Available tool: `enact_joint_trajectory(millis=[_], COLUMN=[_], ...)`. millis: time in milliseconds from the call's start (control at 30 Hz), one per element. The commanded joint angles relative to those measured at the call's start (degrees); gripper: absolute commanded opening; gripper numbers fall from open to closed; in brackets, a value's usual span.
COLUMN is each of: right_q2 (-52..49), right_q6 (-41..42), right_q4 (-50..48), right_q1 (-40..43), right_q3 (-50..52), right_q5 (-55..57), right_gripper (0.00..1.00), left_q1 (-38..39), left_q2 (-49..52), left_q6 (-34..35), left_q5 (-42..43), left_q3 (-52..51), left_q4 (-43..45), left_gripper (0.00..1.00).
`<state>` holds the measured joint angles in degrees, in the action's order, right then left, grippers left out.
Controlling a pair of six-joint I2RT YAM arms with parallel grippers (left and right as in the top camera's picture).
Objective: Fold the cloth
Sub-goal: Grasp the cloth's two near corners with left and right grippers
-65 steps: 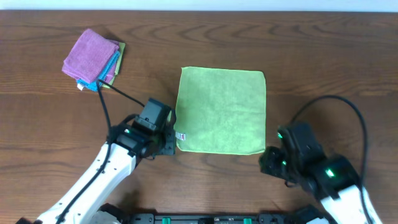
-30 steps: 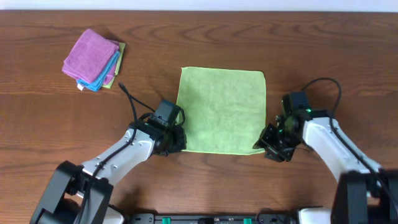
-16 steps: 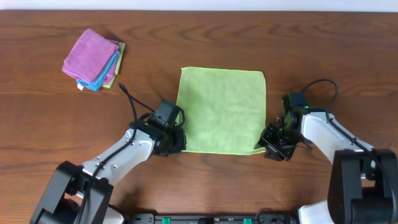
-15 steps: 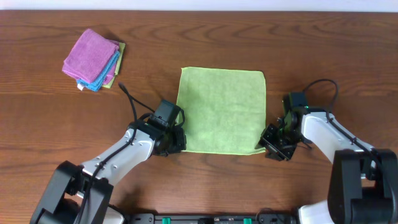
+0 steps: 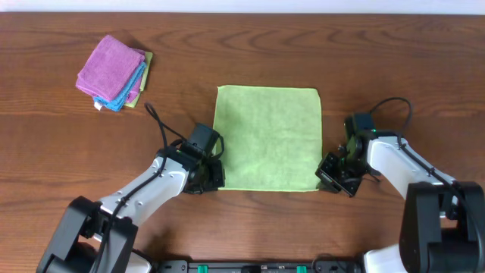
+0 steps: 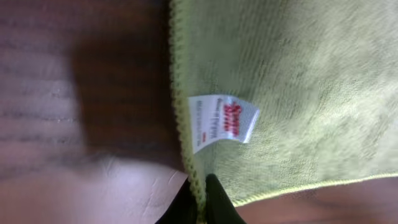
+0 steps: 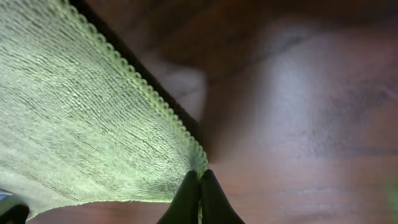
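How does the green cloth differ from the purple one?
The green cloth lies spread flat; the purple cloth is folded atop a small stack. The left tool and right tool pinch the green cloth's near corners; nothing touches the purple cloth. Both are plain single-colour cloths.

A lime-green cloth (image 5: 267, 136) lies spread flat and square in the middle of the wooden tabletop (image 5: 409, 68). The left end effector (image 5: 214, 176) sits at its near-left corner and the right end effector (image 5: 327, 173) at its near-right corner, both arms reaching in from the near edge. Well apart, toward the far-left, a purple cloth (image 5: 110, 64) tops a small stack with a blue cloth (image 5: 134, 82) under it.
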<state>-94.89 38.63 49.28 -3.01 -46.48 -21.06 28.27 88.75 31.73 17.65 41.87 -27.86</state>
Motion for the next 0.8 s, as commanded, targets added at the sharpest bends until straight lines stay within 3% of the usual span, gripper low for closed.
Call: enact_joint_trajectory(millis=[0, 367, 533, 767], right_q2=[1.4, 21.2, 25.7, 22.1], right_q6=[-2.6, -3.1, 0.9, 2.4], right_q4=[0.9, 8.3, 3.4, -11.2], right_q1=[0.3, -2.7, -3.6, -3.6], right_q3=[0.0, 0.0, 0.0, 0.0], right_q5=[-0.3, 1.8, 1.7, 1.1], right_gripper=[0.01, 0.01, 0.02, 0.02], left_q1=[-0.2, -0.1, -0.2, -5.3], left_q2=[-2.4, -21.0, -22.8, -19.5], left_q6=[0.2, 0.0, 0.7, 0.6], left_q5=[-0.3, -3.2, -5.5, -11.2], left_q3=[0.1, 0.1, 0.1, 0.1], left_q4=[-2.4, -13.0, -8.1, 4.0], left_gripper=[0.06, 0.06, 0.06, 0.06])
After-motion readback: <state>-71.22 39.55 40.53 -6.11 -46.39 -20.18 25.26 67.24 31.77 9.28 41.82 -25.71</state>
